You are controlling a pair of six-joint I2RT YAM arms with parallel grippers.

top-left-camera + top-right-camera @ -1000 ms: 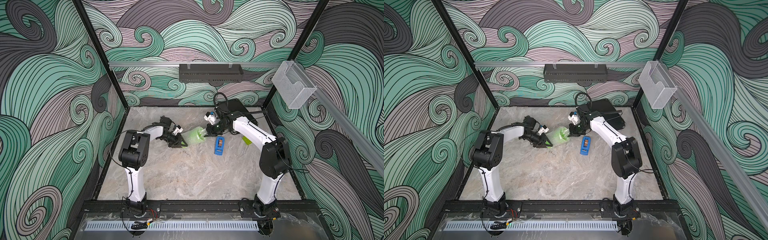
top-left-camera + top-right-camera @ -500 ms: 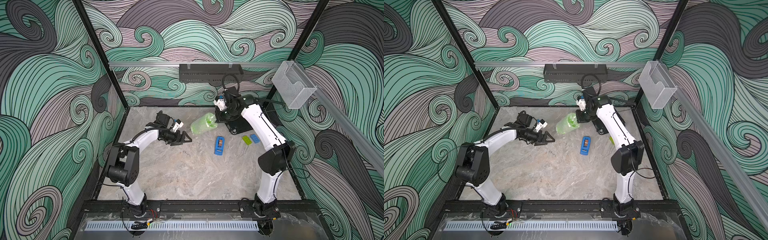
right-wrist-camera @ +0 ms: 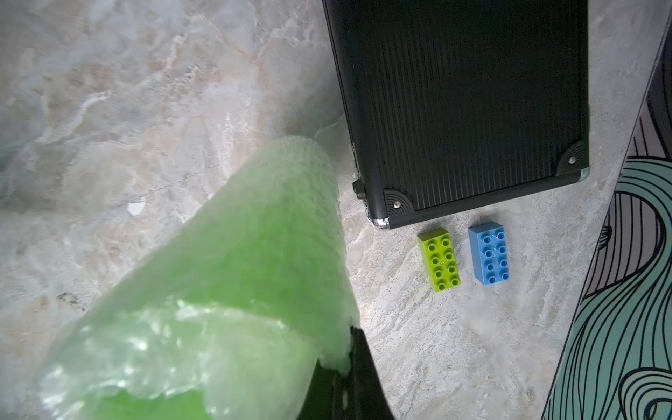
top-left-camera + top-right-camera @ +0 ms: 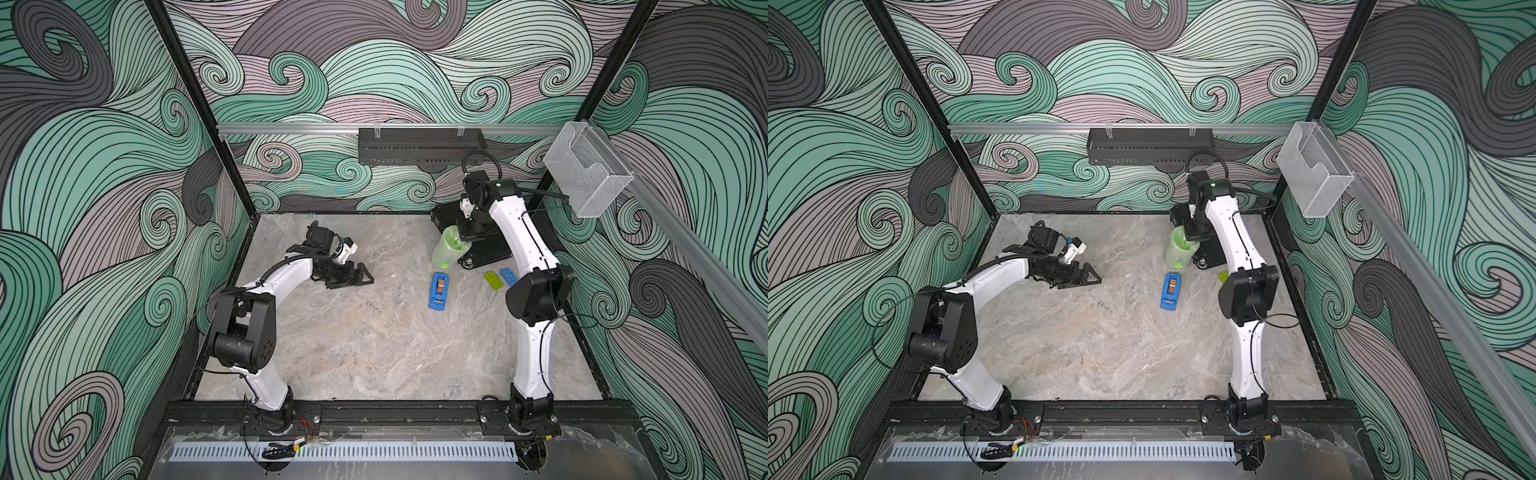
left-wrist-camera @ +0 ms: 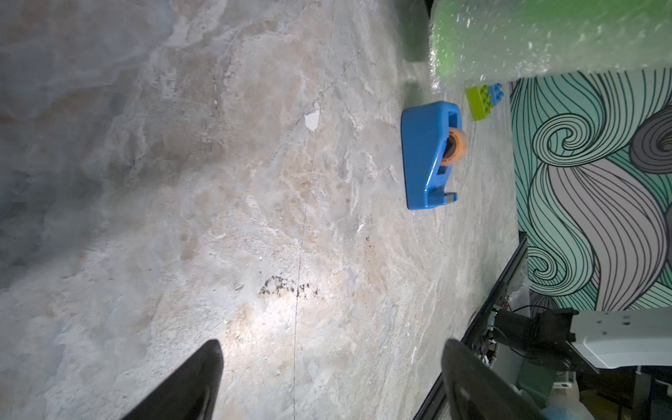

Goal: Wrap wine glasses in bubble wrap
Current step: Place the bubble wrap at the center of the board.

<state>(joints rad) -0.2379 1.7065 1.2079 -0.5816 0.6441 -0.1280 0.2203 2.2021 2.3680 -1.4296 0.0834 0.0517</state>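
At the counter's far right, the right fingers [image 3: 363,367] are pinched shut on the bubble wrap [image 3: 189,349] bunched over one end of the lime-green goblet [image 3: 254,262], a hold that likely keeps the sheet from unrolling. The bundle hangs tilted; whether its low end touches the counter [image 4: 374,353] I cannot tell. The black case [image 3: 458,102], blue tape dispenser [image 4: 438,291], lime brick [image 3: 439,260] and blue brick [image 3: 488,252] lie close, so room there is tight. The left fingers [image 5: 189,385] stand spread and empty, well apart, over bare open counter.
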